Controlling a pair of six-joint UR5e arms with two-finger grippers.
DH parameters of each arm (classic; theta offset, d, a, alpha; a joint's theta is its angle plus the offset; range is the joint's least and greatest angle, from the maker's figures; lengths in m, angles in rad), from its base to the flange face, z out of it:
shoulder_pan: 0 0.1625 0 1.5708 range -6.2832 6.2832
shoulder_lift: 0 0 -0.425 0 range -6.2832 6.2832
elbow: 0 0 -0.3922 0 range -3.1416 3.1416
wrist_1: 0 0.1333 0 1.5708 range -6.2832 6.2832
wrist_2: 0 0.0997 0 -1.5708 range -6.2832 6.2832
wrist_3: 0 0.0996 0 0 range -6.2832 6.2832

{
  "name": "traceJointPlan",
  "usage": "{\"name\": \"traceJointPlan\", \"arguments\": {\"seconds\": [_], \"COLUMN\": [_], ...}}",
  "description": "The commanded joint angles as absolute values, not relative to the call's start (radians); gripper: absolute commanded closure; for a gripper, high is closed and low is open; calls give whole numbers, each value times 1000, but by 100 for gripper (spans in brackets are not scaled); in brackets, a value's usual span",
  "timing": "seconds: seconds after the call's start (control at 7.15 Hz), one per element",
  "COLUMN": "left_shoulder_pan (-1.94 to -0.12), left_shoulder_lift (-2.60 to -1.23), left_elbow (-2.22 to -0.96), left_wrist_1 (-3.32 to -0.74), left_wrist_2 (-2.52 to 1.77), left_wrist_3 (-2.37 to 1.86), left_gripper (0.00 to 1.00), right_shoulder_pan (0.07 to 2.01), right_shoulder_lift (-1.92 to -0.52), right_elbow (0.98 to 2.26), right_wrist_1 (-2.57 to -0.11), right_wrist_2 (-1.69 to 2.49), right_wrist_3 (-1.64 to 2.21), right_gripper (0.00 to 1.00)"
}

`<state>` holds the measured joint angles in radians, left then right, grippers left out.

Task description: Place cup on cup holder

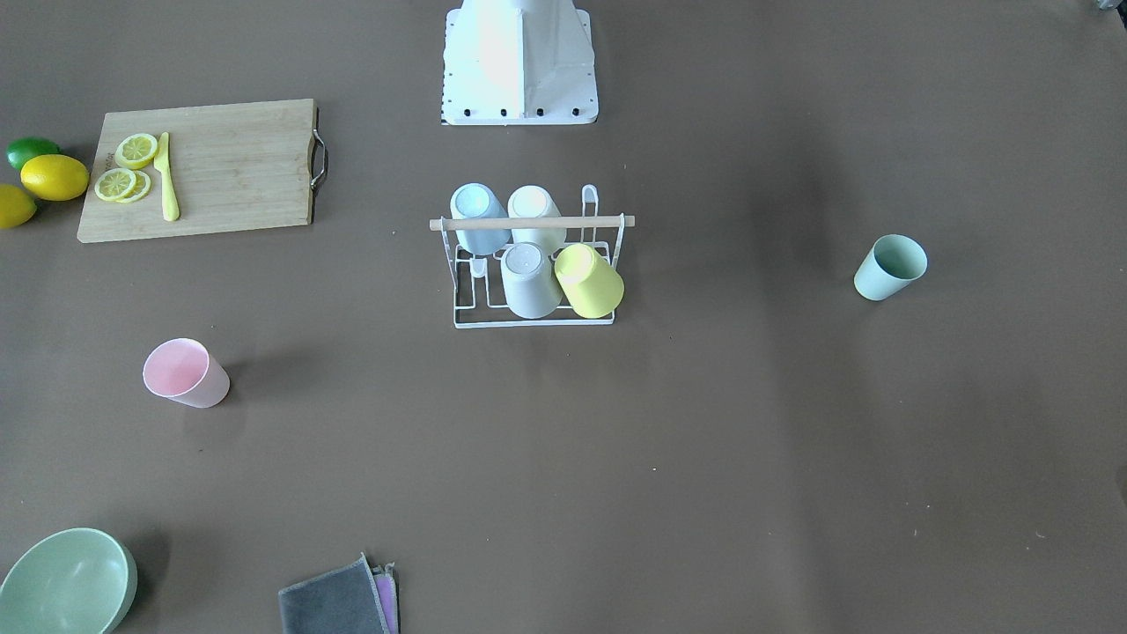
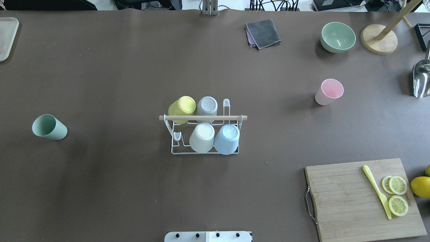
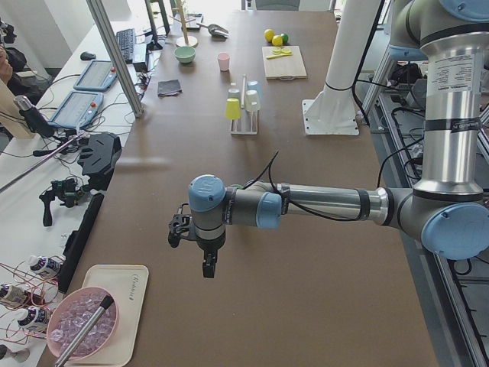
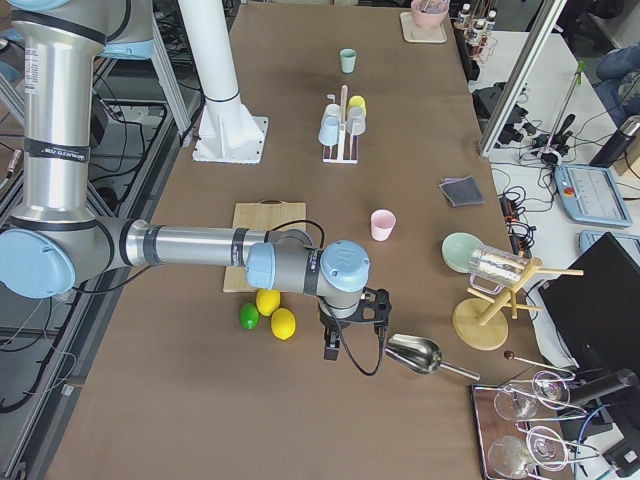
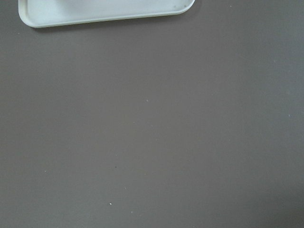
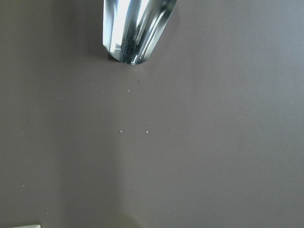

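A: Brown table [image 2: 100,67], long and wide. What are the biggest things over it?

B: The 2 arms. The left arm [image 3: 321,206] stretches low over the table's left end. The right arm [image 4: 190,245] does likewise over the right end. Both are well apart from the middle.

A: And after those?

B: A wooden cutting board [image 2: 364,198] lies near the robot on its right. Then comes the cup holder [image 2: 177,136] at the table's centre — white wire, with a wooden rod [image 1: 532,223] across its top.

A: Loaded?

B: 4 cups sit upside down on its prongs. A yellow cup [image 2: 182,109], tilted, and a grey cup [image 2: 207,107] fill the far row. A cream cup [image 2: 202,136] and a blue cup [image 2: 227,137] fill the near row. 2 prongs stand bare, 1 in each row.

A: Any cups off it?

B: 2. A green cup [image 2: 50,127] stands upright on the table, well to the holder's left. A pink cup [image 2: 329,91] stands upright to its right, farther from the robot, near a green bowl [image 2: 337,37].

A: The claws?

B: The left gripper [image 3: 208,266] hangs above bare table near a pale tray [image 5: 104,12]. The right gripper [image 4: 330,348] hangs just beside a metal scoop [image 6: 135,28]. Each shows only from a side camera — released or clenched, I cannot tell.

A: Smaller bits?

B: Folded cloths [image 2: 263,33] lie at the far edge, and lemons [image 1: 55,176] and a lime [image 1: 31,151] beside the board. On the board are a yellow knife [image 2: 376,191] and lemon slices [image 2: 398,185].
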<state>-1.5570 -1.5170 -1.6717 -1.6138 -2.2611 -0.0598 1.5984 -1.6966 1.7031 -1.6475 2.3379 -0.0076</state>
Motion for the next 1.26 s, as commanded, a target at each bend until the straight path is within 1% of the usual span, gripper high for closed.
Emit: {"name": "traceJointPlan", "arguments": {"seconds": [0.0, 0.7, 1.12], "left_shoulder_pan": [-1557, -1557, -1557], "left_shoulder_lift": [-1516, -1516, -1517], "left_elbow": [-1672, -1674, -1672], "left_wrist_1": [-1614, -1614, -1614], "left_wrist_2": [-2261, -2261, -2261], "left_wrist_3": [-60, -61, -60], "left_gripper": [2, 2, 2], "right_shoulder_pan": [1598, 1598, 1600], "right_shoulder_lift": [-1697, -1697, -1706], "right_elbow": [1703, 1694, 1687], "right_wrist_1": [-1647, -1646, -1643], "right_wrist_2": [2344, 2336, 2339], "right_wrist_3": [-8, -14, -88], "right_gripper": [0, 0, 0]}}
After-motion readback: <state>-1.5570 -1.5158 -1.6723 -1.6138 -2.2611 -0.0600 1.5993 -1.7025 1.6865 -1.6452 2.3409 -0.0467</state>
